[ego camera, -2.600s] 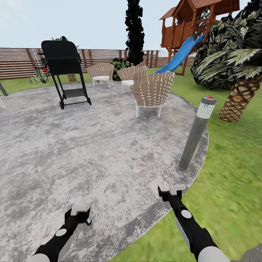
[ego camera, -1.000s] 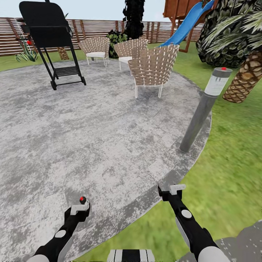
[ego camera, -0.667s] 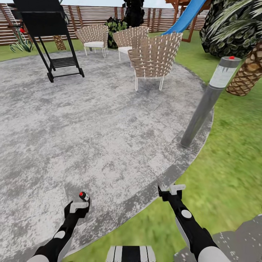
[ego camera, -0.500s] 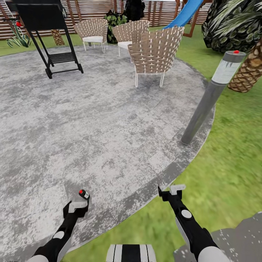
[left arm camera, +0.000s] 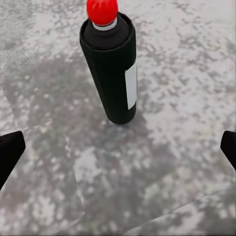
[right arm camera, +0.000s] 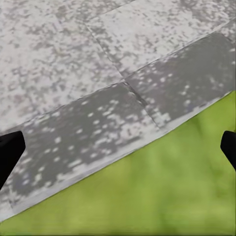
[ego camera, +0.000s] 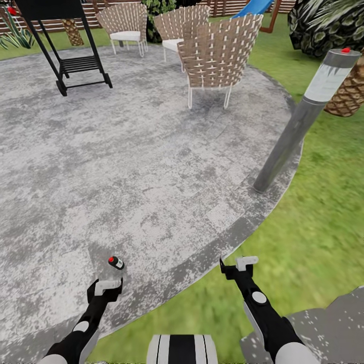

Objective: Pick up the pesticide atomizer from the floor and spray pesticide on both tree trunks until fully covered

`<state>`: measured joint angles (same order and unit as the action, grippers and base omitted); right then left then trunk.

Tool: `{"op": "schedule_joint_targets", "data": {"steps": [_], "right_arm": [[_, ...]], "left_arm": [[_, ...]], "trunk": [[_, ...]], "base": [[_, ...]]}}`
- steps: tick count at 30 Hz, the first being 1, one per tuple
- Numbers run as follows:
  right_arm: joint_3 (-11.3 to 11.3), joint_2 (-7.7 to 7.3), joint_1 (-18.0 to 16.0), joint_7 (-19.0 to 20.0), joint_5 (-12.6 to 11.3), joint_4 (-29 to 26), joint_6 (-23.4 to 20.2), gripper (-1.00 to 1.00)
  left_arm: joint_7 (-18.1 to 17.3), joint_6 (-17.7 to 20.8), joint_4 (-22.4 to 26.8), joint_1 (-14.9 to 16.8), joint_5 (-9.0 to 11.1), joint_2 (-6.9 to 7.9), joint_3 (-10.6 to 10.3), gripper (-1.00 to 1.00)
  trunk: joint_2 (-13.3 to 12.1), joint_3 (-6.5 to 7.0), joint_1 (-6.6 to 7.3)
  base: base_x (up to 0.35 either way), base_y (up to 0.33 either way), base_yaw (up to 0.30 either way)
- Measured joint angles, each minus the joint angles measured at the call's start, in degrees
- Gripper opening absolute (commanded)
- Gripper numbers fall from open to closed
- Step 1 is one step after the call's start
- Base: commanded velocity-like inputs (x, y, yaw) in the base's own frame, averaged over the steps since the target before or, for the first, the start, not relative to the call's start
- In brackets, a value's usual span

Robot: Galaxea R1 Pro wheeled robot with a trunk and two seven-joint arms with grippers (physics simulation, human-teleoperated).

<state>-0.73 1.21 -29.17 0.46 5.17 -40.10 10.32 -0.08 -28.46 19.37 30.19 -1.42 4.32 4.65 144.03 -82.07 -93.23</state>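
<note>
On the paving near its curved edge: the pesticide atomizer point(ego camera: 116, 262) stands upright on the mottled grey floor point(ego camera: 151, 167), a slim dark bottle with a red top and a pale label strip on one side.
Left end effector point(ego camera: 105, 287): just short of the bottle and apart from it; in the left wrist view the atomizer point(left arm camera: 109, 64) sits centred between the two dark fingertips point(left arm camera: 10, 151), which are spread wide with nothing between them. That line-up looks deliberate, so the bottle can be straddled by moving straight ahead.
Right end effector point(ego camera: 238, 265): hovers over the border where paving meets grass point(ego camera: 313, 212), fingers spread and empty in the right wrist view; it seems parked clear of the pick.
Step in hand: judged as the approach for the pick; nothing is gripped yet.
Next move needs: a low, level advance, since a narrow upright bottle would likely topple from a sideways knock.
Surroundings: a grey bollard lamp point(ego camera: 298, 121), wicker chairs point(ego camera: 217, 53) and a black grill stand point(ego camera: 71, 60) lie well beyond.
</note>
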Motion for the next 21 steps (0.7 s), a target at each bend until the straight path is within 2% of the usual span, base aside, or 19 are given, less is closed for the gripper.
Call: {"op": "schedule_joint_targets", "data": {"steps": [4,13,21], "right_arm": [[0.0,0.00,0.0,0.0,0.0,-0.1,0.0,1.00],[0.0,0.00,0.0,0.0,0.0,-0.1,0.0,1.00],[0.0,0.01,0.0,0.0,0.0,-0.1,0.0,1.00]], "left_arm": [[0.0,0.0,0.1,0.0,0.0,0.00,0.0,1.00],[0.0,0.0,0.1,0.0,-0.1,-0.01,0.1,1.00],[0.0,0.1,0.3,0.0,-0.1,0.00,0.1,1.00]], "trunk": [[0.1,-0.89,-0.10],[0.1,-0.89,-0.10],[0.1,-0.89,-0.09]], "base": [[0.000,0.000,0.000],[0.002,0.001,0.000],[0.154,0.088,0.000]]}}
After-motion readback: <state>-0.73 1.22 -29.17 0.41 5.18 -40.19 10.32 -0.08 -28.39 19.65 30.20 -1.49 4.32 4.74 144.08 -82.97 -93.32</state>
